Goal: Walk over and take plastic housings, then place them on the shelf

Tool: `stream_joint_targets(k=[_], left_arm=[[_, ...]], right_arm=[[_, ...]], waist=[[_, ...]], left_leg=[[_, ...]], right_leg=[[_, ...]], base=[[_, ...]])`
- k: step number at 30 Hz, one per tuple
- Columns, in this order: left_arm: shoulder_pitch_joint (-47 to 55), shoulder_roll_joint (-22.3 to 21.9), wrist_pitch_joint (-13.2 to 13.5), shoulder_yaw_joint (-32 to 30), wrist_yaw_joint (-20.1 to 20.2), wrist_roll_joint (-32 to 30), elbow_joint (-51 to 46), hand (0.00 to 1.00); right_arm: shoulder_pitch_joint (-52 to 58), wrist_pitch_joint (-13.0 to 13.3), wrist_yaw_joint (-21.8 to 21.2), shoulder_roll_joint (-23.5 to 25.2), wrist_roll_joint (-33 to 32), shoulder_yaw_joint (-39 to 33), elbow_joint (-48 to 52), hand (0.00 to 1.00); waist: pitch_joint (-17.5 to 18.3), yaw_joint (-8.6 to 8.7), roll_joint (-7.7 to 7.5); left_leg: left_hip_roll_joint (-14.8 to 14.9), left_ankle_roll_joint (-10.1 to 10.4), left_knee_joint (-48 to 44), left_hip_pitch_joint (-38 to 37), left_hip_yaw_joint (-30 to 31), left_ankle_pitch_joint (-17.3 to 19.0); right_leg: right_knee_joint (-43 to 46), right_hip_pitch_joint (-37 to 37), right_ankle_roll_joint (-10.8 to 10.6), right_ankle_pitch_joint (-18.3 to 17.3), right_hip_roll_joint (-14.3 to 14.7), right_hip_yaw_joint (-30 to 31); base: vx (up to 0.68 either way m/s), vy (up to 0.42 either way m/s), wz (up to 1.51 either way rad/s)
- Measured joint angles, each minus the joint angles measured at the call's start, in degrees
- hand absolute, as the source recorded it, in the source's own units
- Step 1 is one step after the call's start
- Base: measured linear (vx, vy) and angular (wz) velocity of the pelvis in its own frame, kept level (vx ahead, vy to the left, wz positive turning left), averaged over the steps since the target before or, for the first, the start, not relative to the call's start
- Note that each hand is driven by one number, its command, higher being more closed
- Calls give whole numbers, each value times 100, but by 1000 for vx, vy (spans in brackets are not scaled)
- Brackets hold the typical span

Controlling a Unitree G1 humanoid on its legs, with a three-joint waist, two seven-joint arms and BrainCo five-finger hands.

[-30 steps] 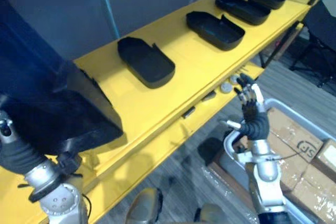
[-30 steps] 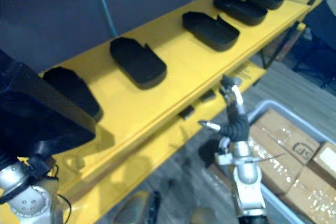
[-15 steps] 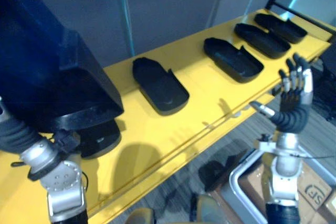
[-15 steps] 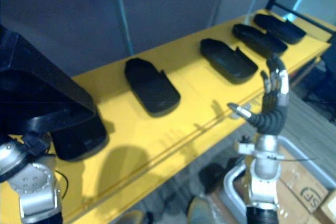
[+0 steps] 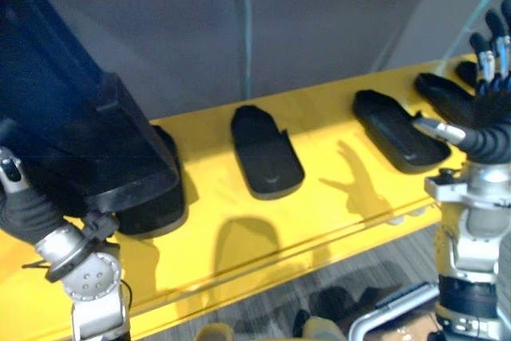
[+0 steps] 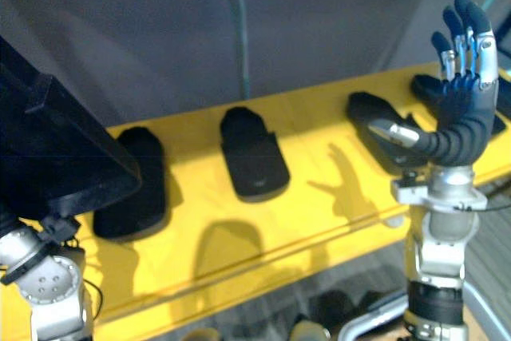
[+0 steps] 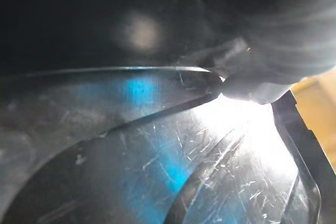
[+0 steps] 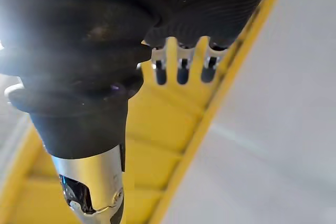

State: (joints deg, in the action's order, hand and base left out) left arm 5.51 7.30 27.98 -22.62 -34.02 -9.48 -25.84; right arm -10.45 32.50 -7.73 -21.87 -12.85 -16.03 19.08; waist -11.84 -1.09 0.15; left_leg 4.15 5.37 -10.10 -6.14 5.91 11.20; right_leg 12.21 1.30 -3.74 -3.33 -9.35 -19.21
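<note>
Looming at the far left, a large black plastic housing point(image 5: 72, 117) hangs above the long yellow shelf point(image 5: 335, 189). It rests on the left hand point(image 5: 22, 212), whose dark ribbed cover shows under the housing's lower edge. How that hand grasps it cannot be told, since the part hides it. The raised housing's long axis slants from the upper left down to the right, with its squared lower end pointing at the shelf.

Just under that end lies a shallow black oval housing point(image 6: 132, 185), open side up, with its long axis running from the shelf's front edge toward the back. To its right, and apart from it, a second black tray-like housing point(image 5: 267, 153) lies much the same way, rounded end toward the front. Further right, a third black housing point(image 5: 397, 129) lies more slanted, its back end leaning left. A fourth black housing point(image 5: 445, 95) sits beyond it, partly behind the right hand point(image 6: 461, 97). That hand is raised before the shelf's edge, empty, its fingers straight and pointing up.
</note>
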Motion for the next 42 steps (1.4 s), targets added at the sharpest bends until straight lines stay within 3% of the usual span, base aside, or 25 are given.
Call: stream_joint_targets(k=[3, 7, 10, 14, 16, 19, 27, 33, 38, 40, 41, 42], left_arm=[[140, -102, -80, -196, -161, -79, -134, 100], [358, -109, -459, -665, -387, -332, -369, 100], [423, -97, -955, -1097, -388, -674, -387, 100], [603, 148, -1584, -1564, -12, -656, -61, 100], [625, 629, -2032, -1724, 592, -573, 699, 100], [618, 1280, -2430, -1724, 1230, -400, 1870, 100], [208, 2744, -3077, -1765, 2234, -409, 4613, 100], [-230, 3549, -3448, -1769, 3072, -688, 5855, 100], [-502, 3877, -3555, -1805, 3535, -959, 6484, 100], [-642, 4030, -3648, -1805, 3847, -1077, 6731, 100], [-678, 4166, -3723, -1750, 4349, -1445, 7125, 100], [-678, 4167, -3725, -1741, 4436, -1576, 7220, 100]], right_arm=[[111, 9, -221, 227, -122, 271, 291, 0], [186, 9, -351, 472, -203, 711, 514, 0], [275, -171, -246, 529, -66, 857, 495, 0], [464, -434, -19, 531, 71, 867, 266, 0], [652, -596, 63, 526, 76, 695, 141, 0], [858, -761, 55, 447, 38, 281, 28, 0], [1271, -929, 13, 228, -217, -387, -32, 0], [1378, -1073, -46, -102, -219, -441, -186, 0], [1420, -1237, -107, -220, -247, -531, -195, 0], [1421, -1309, -110, -297, -271, -522, -210, 0], [1414, -1406, -103, -306, -328, -512, -210, 0], [1411, -1438, -101, -307, -331, -503, -209, 0]], waist=[[50, -45, -65], [278, -148, -142], [400, -169, -137], [459, -198, -71], [484, -219, 26], [503, -139, 129], [458, 48, 251], [357, 164, 429], [277, 195, 594], [258, 195, 646], [264, 194, 649], [264, 194, 649]], left_leg=[[-24, -42, 72, 3, -1, -40], [-98, -147, 240, 45, 5, -111], [-212, -178, 261, 139, 74, -185], [-221, -147, 255, 208, 65, -206], [-192, -120, 259, 209, -28, -221], [-162, -115, 291, 178, -121, -224], [-131, -115, 395, 108, -643, -221], [-161, -119, 464, 14, -833, -219], [-172, -124, 475, 29, -924, -216], [-171, -124, 485, 47, -935, -217], [-161, -120, 463, 132, -943, -221], [-161, -120, 454, 124, -952, -221]], right_leg=[[-56, 70, -14, -41, -56, -109], [-177, 78, -96, 43, -85, -163], [-245, 75, -144, 83, -187, -257], [-355, 74, -188, 117, -183, -286], [-361, 72, -199, 126, -167, -285], [-375, 55, -198, 126, -147, -239], [-367, -235, -190, 221, -133, 257], [-374, -268, -218, 256, -121, 432], [-374, -346, -208, 278, -118, 530], [-364, -382, -224, 288, -100, 540], [-279, -521, -206, 278, -79, 565], [-274, -519, -203, 276, -78, 575]], base=[[-67, 2, 23], [16, 4, 11], [42, 39, 19], [57, 11, 8], [48, -14, 0], [32, -16, -11], [-15, 22, -29], [-27, 17, -14], [-13, 14, -10], [16, 0, -3], [45, 2, -8], [47, 1, -7]])
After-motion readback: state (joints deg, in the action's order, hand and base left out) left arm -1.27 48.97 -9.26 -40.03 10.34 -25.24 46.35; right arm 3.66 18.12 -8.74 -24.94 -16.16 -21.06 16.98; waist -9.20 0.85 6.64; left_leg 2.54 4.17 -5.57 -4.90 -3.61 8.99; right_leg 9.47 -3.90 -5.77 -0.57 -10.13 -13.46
